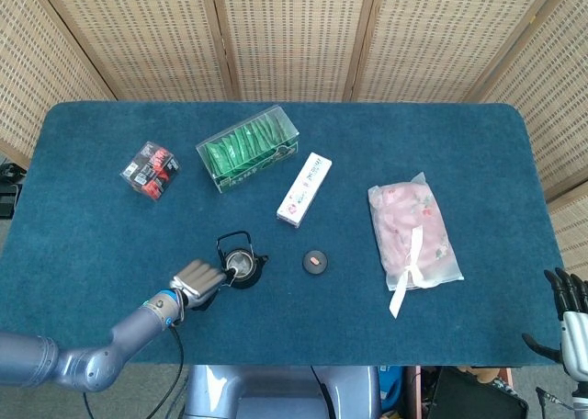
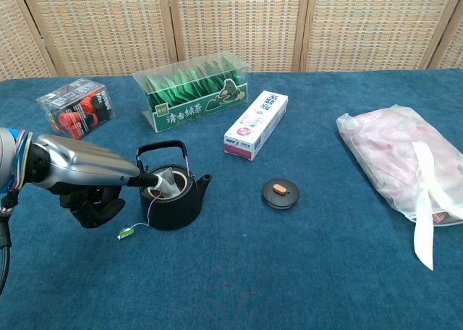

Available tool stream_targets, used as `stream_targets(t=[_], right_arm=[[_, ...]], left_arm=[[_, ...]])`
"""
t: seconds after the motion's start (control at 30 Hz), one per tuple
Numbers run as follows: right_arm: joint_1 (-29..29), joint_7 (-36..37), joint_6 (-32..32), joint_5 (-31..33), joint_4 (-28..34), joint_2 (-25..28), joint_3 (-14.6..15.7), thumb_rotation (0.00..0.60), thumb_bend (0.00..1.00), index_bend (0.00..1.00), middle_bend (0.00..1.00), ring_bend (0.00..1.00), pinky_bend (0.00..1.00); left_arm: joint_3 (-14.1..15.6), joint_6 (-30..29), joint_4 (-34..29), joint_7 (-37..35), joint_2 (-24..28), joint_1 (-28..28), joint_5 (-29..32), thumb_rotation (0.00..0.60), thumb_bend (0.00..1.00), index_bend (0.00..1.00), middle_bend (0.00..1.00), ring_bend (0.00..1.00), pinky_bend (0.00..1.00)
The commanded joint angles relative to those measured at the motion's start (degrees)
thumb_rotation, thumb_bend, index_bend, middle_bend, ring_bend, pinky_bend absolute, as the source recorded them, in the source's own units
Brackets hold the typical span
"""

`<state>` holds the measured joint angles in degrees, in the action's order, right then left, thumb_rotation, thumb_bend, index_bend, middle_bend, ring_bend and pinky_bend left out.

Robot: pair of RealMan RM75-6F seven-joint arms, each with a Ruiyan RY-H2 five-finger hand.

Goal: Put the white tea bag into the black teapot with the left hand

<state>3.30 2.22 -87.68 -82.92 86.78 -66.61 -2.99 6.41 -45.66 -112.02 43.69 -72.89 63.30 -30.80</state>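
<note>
The black teapot stands lidless near the table's front left, also seen in the head view. The white tea bag stands tilted in its mouth, half inside. My left hand is just left of the pot; one long finger reaches to the bag's upper edge and holds it there, while the other fingers curl below. The bag's string hangs down the pot's side to a green tag on the cloth. My right hand hangs off the table's right front corner with fingers apart, holding nothing.
The teapot's lid lies right of the pot. Behind are a clear box of green tea packets, a white carton and a small red-and-black pack. A pink bag in plastic lies at the right.
</note>
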Motion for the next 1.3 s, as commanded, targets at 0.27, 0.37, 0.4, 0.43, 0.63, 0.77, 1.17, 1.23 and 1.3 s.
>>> stream_targets(t=[0.27, 0.37, 0.4, 0.43, 0.63, 0.77, 1.17, 1.23, 1.3], right_arm=[[0.1, 0.0, 0.0, 0.0, 0.1, 0.0, 0.0, 0.600, 0.17, 0.07, 0.13, 0.03, 0.08], [0.1, -0.1, 0.0, 0.0, 0.0, 0.0, 0.0, 0.600, 0.17, 0.07, 0.13, 0.03, 0.08], [0.1, -0.1, 0.0, 0.1, 0.1, 0.0, 0.0, 0.600, 0.17, 0.07, 0.13, 0.03, 0.08], [0.1, 0.0, 0.0, 0.1, 0.0, 0.0, 0.0, 0.600, 0.17, 0.07, 0.13, 0.03, 0.08], [0.2, 0.0, -0.2, 0.0, 0.1, 0.1, 0.0, 0.600, 0.17, 0.07, 0.13, 0.03, 0.08], [0.3, 0.0, -0.5, -0.1, 0.2, 0.3, -0.1, 0.600, 0.17, 0.07, 0.13, 0.03, 0.08], [-0.3, -0.5, -0.5, -0.9, 0.5, 0.6, -0.3, 0.600, 0.17, 0.07, 0.13, 0.03, 0.08], [-0.6, -0.6, -0.5, -1.4, 0.5, 0.6, -0.4, 0.600, 0.17, 0.07, 0.13, 0.03, 0.08], [-0.8, -0.7, -0.5, -1.8, 0.6, 0.7, -0.4, 0.600, 0.17, 0.07, 0.13, 0.03, 0.08]], left_arm=[[-1.4, -4.1, -3.5, -5.5, 3.0, -3.7, -9.6, 0.600, 0.82, 0.04, 0.94, 0.89, 0.73], [-0.6, -4.0, -4.2, -6.4, 3.9, -4.5, -12.1, 0.600, 0.82, 0.04, 0.94, 0.89, 0.73], [-0.2, -3.7, -4.3, -6.7, 4.2, -4.7, -12.7, 0.600, 0.82, 0.04, 0.94, 0.89, 0.73], [0.0, -3.4, -4.5, -6.9, 4.4, -4.8, -13.0, 0.600, 0.82, 0.04, 0.94, 0.89, 0.73], [0.9, -4.6, -5.1, -7.8, 4.9, -6.1, -15.5, 0.600, 0.82, 0.04, 0.93, 0.88, 0.73], [0.8, -10.1, -5.4, -10.0, 4.8, -9.9, -20.9, 0.600, 0.82, 0.04, 0.88, 0.86, 0.72], [1.5, -28.6, -2.8, -16.3, 3.0, -23.5, -34.7, 0.600, 0.75, 0.02, 0.52, 0.52, 0.49], [1.9, -32.3, -1.7, -17.1, 2.5, -26.4, -37.4, 0.600, 0.70, 0.02, 0.44, 0.44, 0.41], [2.5, -36.1, -0.4, -18.4, 1.8, -29.5, -40.2, 0.600, 0.63, 0.02, 0.33, 0.33, 0.32]])
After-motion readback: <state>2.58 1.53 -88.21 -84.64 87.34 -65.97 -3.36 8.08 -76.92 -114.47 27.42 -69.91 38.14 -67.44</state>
